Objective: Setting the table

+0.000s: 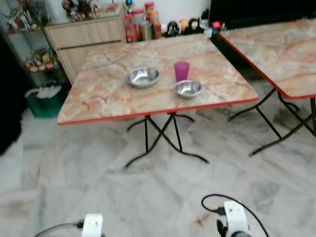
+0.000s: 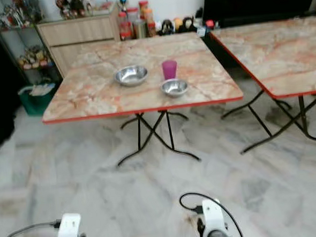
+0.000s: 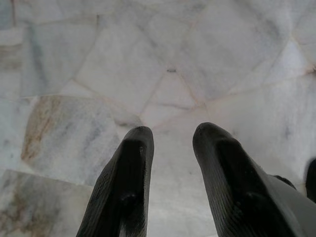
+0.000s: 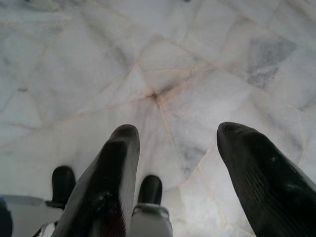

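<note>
While eye views show purple cup [image 1: 182, 71] just behind the smaller of two steel bowls [image 1: 142, 77] on marble table [image 1: 108, 94], wrist views show left gripper [image 3: 170, 143] and right gripper [image 4: 175, 143] fingers apart over floor [image 4: 197, 74]

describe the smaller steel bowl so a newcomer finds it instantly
Start at the nearer marble-patterned folding table with red edging. Near its front edge sits the small shiny round steel bowl, just in front of a purple plastic cup. The larger steel bowl sits further left and back.

Both eye views looked forward and down at the same surface [image 1: 113, 94] from afar; wrist views faced the floor [image 3: 148, 64] closely.
</note>
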Robot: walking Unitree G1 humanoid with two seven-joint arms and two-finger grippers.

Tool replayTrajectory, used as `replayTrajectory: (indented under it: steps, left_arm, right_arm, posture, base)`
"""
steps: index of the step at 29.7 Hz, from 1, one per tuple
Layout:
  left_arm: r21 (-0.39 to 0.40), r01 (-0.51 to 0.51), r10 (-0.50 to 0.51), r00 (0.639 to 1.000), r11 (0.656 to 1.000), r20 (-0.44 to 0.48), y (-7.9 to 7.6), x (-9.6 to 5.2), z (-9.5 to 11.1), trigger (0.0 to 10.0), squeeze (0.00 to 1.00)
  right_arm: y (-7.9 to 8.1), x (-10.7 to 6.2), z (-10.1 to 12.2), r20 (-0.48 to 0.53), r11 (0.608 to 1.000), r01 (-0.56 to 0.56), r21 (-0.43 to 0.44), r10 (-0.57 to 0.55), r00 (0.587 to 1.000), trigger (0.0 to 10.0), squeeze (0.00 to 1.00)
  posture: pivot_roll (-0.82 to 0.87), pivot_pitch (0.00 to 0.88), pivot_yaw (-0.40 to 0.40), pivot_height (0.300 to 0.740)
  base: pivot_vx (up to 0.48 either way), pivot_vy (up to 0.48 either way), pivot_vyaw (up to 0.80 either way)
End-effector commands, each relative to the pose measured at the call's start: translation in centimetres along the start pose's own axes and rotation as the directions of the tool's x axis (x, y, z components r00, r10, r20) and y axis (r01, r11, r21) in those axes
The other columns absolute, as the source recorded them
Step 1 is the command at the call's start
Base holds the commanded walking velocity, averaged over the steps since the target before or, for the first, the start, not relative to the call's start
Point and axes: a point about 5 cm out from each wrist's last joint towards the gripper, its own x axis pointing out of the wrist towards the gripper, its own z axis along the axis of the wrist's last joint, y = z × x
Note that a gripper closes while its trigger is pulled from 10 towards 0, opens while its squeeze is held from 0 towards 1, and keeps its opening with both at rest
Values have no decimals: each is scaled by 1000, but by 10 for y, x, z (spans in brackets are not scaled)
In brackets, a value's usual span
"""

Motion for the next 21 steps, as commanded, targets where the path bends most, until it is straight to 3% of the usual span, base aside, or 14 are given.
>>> replayTrajectory:
  steps: [1,7,21]
  left_arm:
    - [-1,12,-12,1000,1000,-12,-3,0,0,10000,0]
    - [2,7,-7,1000,1000,-13,-3,0,-1,10000,0]
    - [14,-1,1,1000,1000,-27,0,-1,-6,10000,0]
  right_arm:
    - [-6,1,5,18,1000,15,-6,-15,1000,10000,0]
    - [-5,1,6,18,1000,14,-7,-14,1000,10000,0]
    - [-3,1,5,20,998,-2,-56,3,1000,10000,0]
  posture:
    - [28,0,32,740]
    - [25,0,34,740]
    - [22,0,38,740]
  base:
    - [0,0,0]
    - [145,0,0]
    - [423,0,0]
